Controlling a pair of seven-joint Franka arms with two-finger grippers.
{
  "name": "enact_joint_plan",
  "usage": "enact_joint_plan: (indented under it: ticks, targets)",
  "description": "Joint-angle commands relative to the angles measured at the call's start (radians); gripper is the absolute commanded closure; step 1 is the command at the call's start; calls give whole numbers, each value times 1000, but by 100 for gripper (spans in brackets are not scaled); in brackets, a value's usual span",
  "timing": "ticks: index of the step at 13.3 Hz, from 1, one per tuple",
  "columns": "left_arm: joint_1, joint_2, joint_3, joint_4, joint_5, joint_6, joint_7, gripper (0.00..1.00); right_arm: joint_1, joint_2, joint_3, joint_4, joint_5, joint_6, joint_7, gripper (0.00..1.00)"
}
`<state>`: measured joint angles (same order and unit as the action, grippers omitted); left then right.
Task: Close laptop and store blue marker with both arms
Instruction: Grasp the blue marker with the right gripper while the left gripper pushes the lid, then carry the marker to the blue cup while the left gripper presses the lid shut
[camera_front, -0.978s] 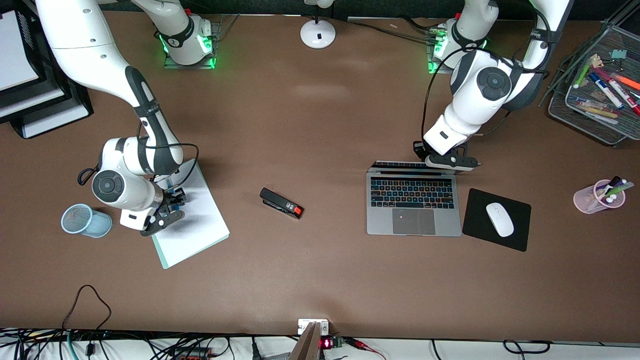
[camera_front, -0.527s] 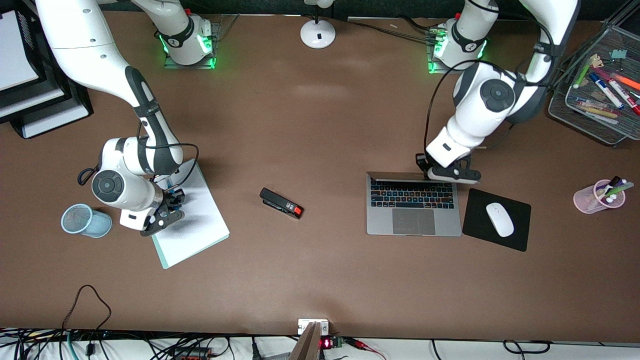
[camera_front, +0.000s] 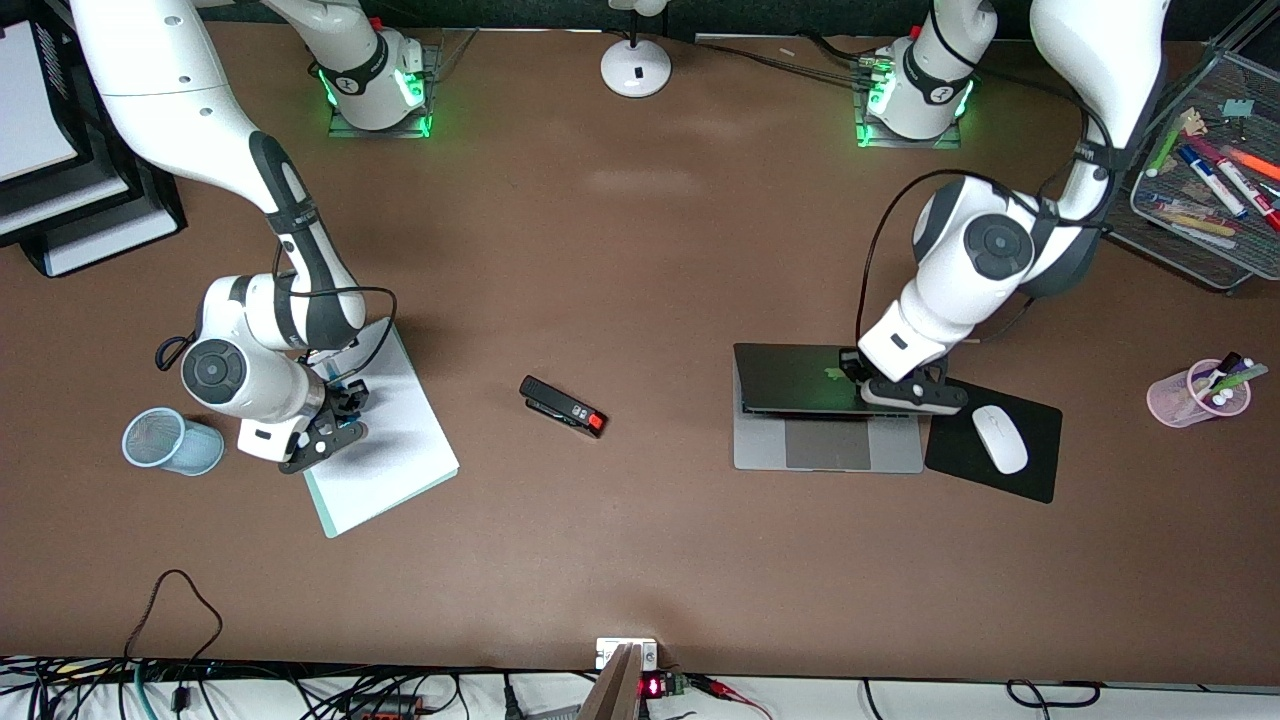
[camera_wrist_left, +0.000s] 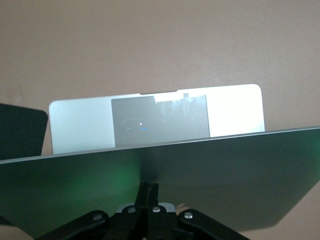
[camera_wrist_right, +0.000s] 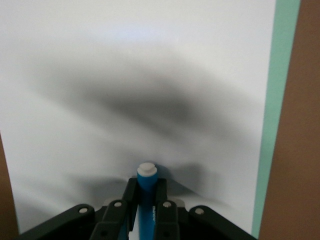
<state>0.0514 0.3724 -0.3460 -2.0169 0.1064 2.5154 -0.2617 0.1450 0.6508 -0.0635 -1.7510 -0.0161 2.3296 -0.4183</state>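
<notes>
The laptop (camera_front: 790, 378) lies toward the left arm's end of the table. Its dark lid is tipped low over the keyboard, so only the silver palm rest (camera_front: 830, 450) shows. My left gripper (camera_front: 853, 368) is shut and rests on the back of the lid. In the left wrist view the lid (camera_wrist_left: 210, 175) slopes over the base (camera_wrist_left: 235, 112), with the left gripper (camera_wrist_left: 148, 192) against it. Over the white-sheeted clipboard (camera_front: 400, 450), my right gripper (camera_front: 348, 396) is shut on the blue marker (camera_wrist_right: 147, 181). The marker's white tip pokes out past the right gripper (camera_wrist_right: 146, 187).
A blue mesh cup (camera_front: 170, 440) lies beside the clipboard. A black stapler (camera_front: 563, 406) sits mid-table. A white mouse (camera_front: 1000, 438) on a black pad (camera_front: 1035, 475) is next to the laptop. A pink cup of markers (camera_front: 1180, 398) and a wire tray (camera_front: 1165, 235) stand at the left arm's end.
The left gripper has pushed the laptop lid from upright down low over the keyboard. The right gripper has shut on the blue marker and stayed over the clipboard.
</notes>
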Motion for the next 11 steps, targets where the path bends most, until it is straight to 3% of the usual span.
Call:
enact_joint_plan:
  ticks: [1, 6, 10, 11]
  targets:
    - [7, 75, 4, 67, 59, 14, 15, 100, -2, -72, 2, -10, 2, -1, -17, 94]
    - [4, 158, 21, 75, 87, 111, 13, 100, -1, -229, 2, -10, -1, -10, -97, 95]
    - [2, 206, 22, 92, 88, 138, 15, 100, -18, -358, 1, 10, 14, -9, -476, 95]
    - [-2, 215, 28, 93, 88, 143, 15, 100, -34, -376, 1, 10, 63, -9, -588, 95]
